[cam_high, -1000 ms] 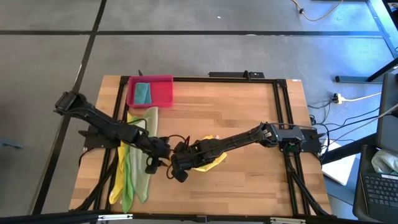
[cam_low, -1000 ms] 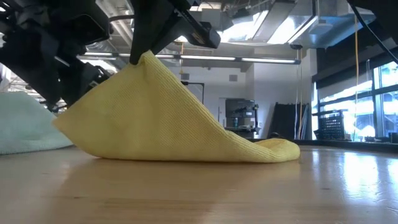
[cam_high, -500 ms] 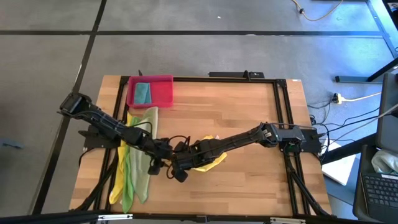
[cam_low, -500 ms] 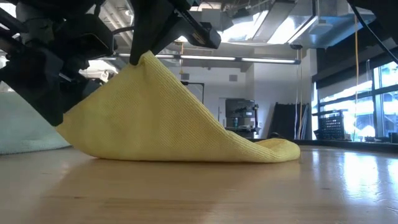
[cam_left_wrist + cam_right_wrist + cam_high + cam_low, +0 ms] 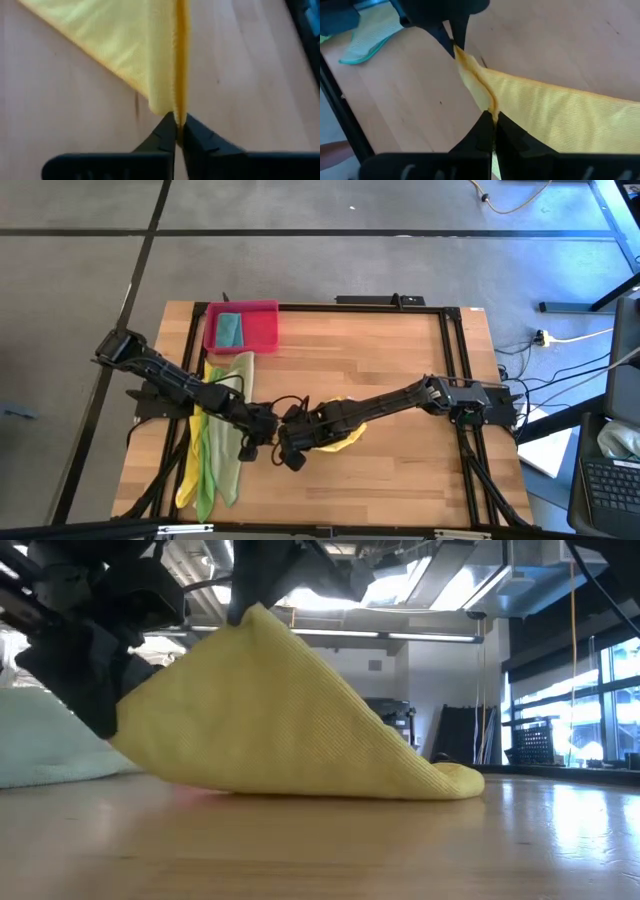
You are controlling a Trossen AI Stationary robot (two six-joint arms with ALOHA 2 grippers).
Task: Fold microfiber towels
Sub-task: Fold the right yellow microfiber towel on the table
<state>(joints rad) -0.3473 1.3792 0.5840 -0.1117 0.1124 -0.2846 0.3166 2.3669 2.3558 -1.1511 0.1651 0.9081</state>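
Note:
A yellow microfiber towel (image 5: pixel 338 438) stands like a tent (image 5: pixel 290 720) near the table's middle. Its right end (image 5: pixel 450 780) lies on the wood. My right gripper (image 5: pixel 492 117) is shut on the towel's raised peak (image 5: pixel 250 615). My left gripper (image 5: pixel 176 120) is shut on the towel's lower left corner, just left of the right gripper (image 5: pixel 292 442) in the high view. More towels, yellow, bright green and pale olive, lie in a loose pile (image 5: pixel 215 445) at the left. A teal towel (image 5: pixel 229 329) lies in the pink tray (image 5: pixel 262 330). My left gripper pinches the yellow towel's corner (image 5: pixel 170 102) between its two fingers, slanting down from the table's left. That corner hangs just clear of the wood (image 5: pixel 125 735). My right gripper pinches a bunched edge of the towel (image 5: pixel 487 102) between its fingertips, pointing steeply down from the right. The cloth slopes away below it toward the table.
The pink tray stands at the far left corner. The towel pile runs along the left side, and shows in the low view as a pale mound (image 5: pixel 40 745). Bare wood lies to the right (image 5: pixel 410 360) and in front of the yellow towel.
My left gripper has come in against the towel's lower left corner and taken hold of it. That corner, which was already off the table, is still just clear. The towel's peak has gone up a little, while its right end has stayed on the wood.

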